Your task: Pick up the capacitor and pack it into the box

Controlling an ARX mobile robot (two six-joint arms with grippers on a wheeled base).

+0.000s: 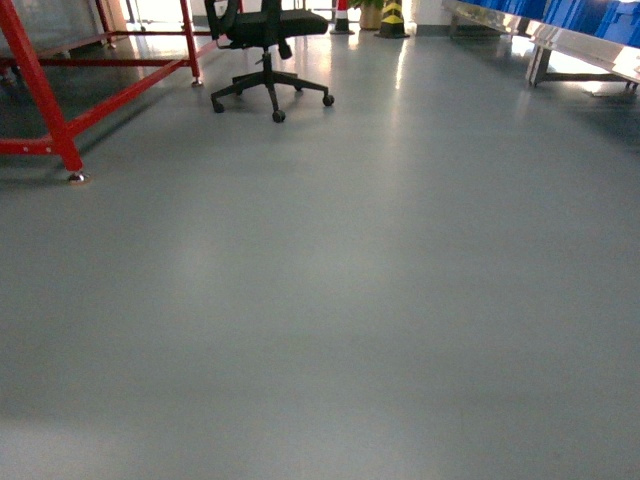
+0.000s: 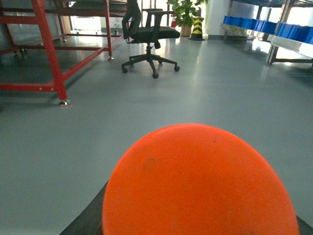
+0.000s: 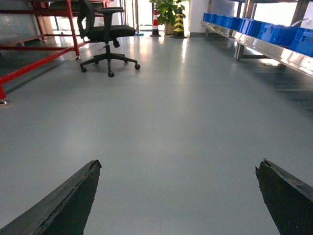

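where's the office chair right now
The black office chair stands at the top of the head view, left of centre, just right of the red frame on the grey floor.

the floor ahead of the right gripper is smooth grey with a semi-gloss sheen (window glare shows). its fingers are matt black, rough-edged. beyond: glossy red-painted metal frame, glossy blue plastic bins.
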